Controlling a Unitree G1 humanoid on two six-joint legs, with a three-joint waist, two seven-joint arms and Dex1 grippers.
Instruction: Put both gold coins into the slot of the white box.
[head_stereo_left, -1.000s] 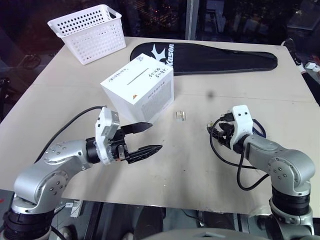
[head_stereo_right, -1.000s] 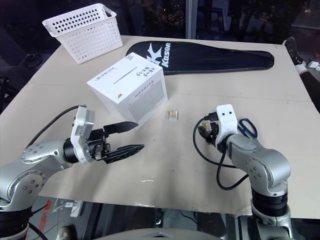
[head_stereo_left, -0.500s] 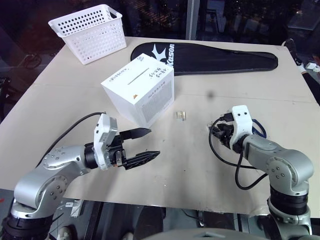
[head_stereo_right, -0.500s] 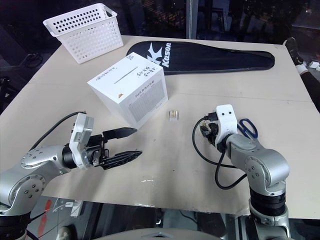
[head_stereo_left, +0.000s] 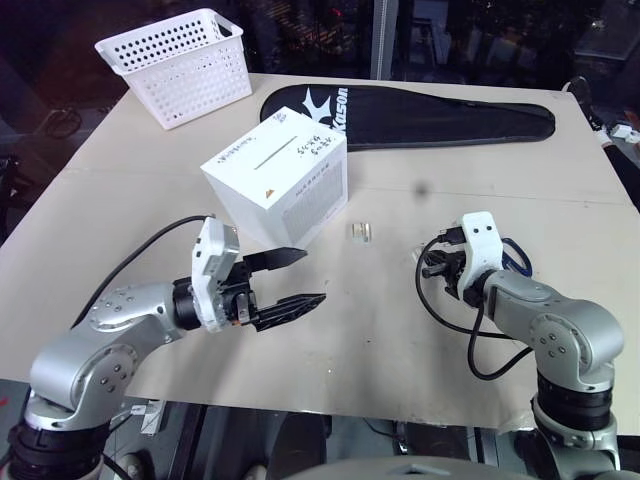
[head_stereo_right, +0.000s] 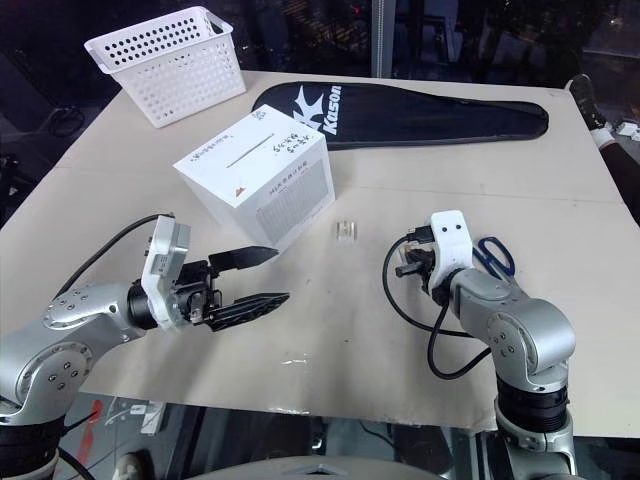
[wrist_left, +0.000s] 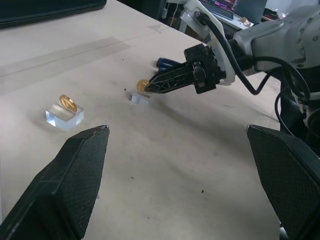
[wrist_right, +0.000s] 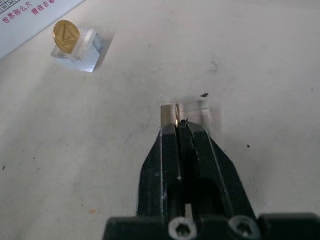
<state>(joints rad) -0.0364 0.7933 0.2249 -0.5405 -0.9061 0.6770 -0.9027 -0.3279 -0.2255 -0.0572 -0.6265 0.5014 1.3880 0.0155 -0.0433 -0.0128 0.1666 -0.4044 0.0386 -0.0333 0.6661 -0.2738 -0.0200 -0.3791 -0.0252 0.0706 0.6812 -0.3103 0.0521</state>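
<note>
beige tabletop (head_stereo_left: 400, 340) — gold coin (wrist_left: 142, 85) between right pincer (wrist_left: 150, 88) tips

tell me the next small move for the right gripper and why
Probably lift straight up. The right gripper is shut on a gold coin standing in its clear stand on the table, so the coin must come free of the stand before it is carried to the slot in the white box.
</note>
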